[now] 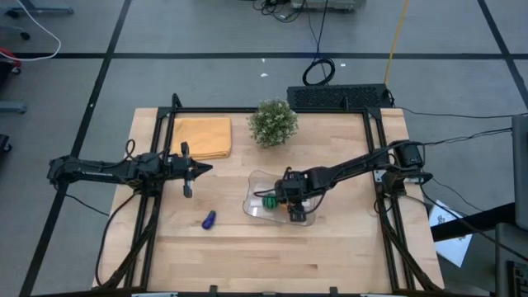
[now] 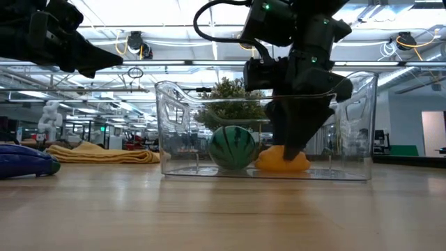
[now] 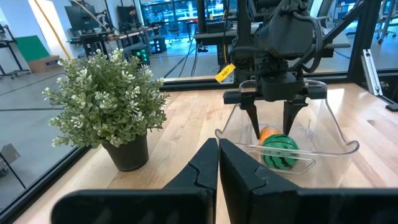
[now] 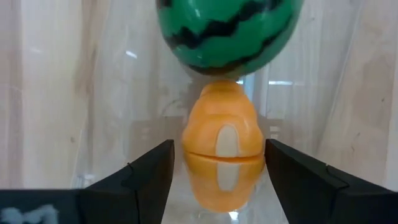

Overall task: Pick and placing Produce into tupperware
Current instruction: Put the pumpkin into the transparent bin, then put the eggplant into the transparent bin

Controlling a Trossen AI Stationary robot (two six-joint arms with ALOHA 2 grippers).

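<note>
Tupperware (image 1: 256, 183): one clear box is sitting on the surface (image 1: 330, 247).
Inside it: two pieces are lying there, one green ball (image 2: 233, 147) and one orange piece (image 4: 222, 144).
Outside it: one purple piece (image 1: 209, 219) is lying on the surface.
Right gripper (image 3: 272, 124): its fingers are spread apart around the orange piece, grasping nothing.
Left gripper (image 1: 206, 169): its fingers are pressed together, empty, by the yellow cloth (image 1: 200, 136).

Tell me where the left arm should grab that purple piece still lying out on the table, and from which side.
Probably from straight above, across its narrow middle. The purple piece is elongated and lies flat on the bare wood of the table, slanted, so turning the jaws across its short width should fit best. Nothing stands close around it. The left gripper, shut, hovers nearby; the right gripper is in the tupperware.
</note>
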